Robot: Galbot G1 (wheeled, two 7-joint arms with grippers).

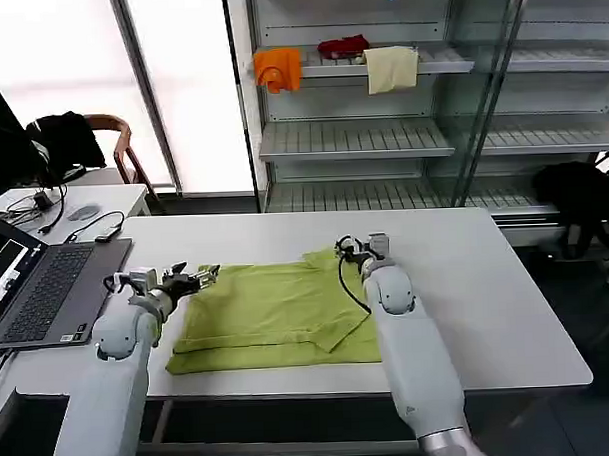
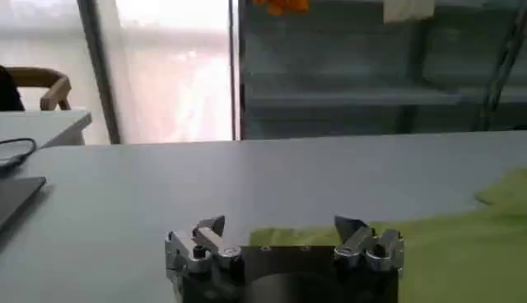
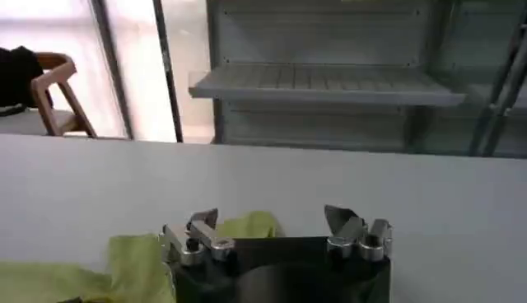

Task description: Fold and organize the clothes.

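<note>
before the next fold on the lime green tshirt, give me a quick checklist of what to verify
1. Lime yellow-green cotton T-shirt lies fully on the white table: ok, partly folded, its front edge near the table's edge.
2. Left gripper open: ok, at the shirt's left edge, holding nothing.
3. Right gripper open: ok, at the shirt's far right corner, holding nothing.
4. Cloth between either gripper's fingers: none.
5. Grey laptop away from the shirt: ok, but close beside the left arm.
6. Shirt surface smooth: not ok, an angled flap on the right side.
</note>
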